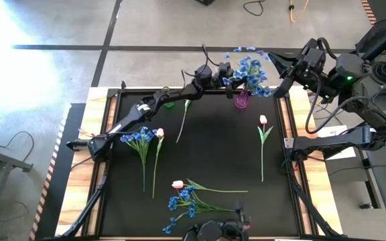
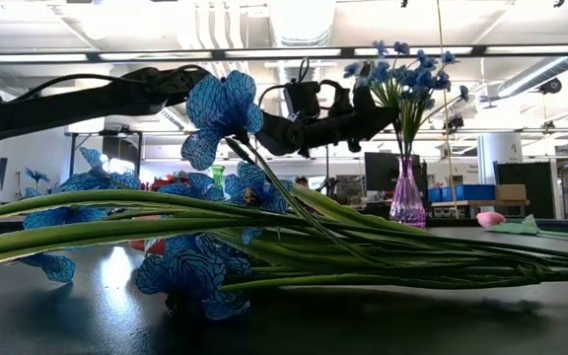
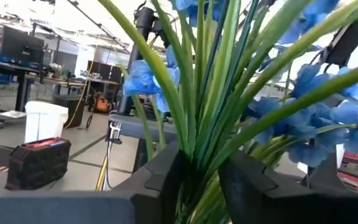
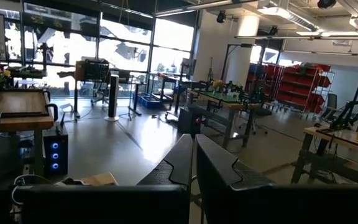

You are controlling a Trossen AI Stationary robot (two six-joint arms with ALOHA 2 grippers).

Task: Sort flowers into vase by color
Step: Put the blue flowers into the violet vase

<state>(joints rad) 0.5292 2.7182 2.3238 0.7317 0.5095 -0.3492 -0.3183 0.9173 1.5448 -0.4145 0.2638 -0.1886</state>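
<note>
The left end effector (image 1: 228, 75) was seen just beside the purple vase (image 1: 242, 100), fingers parted narrowly around the green stems of the blue bunch (image 1: 250, 72) standing in that vase. If withdrawn carelessly, stems could be snagged and the vase tipped. The right end effector (image 4: 194, 163) was closed, empty, well apart. Tulips (image 1: 263, 120) and other blue flowers (image 1: 139, 136) lay on the surface (image 1: 213, 147), unsorted.
</note>
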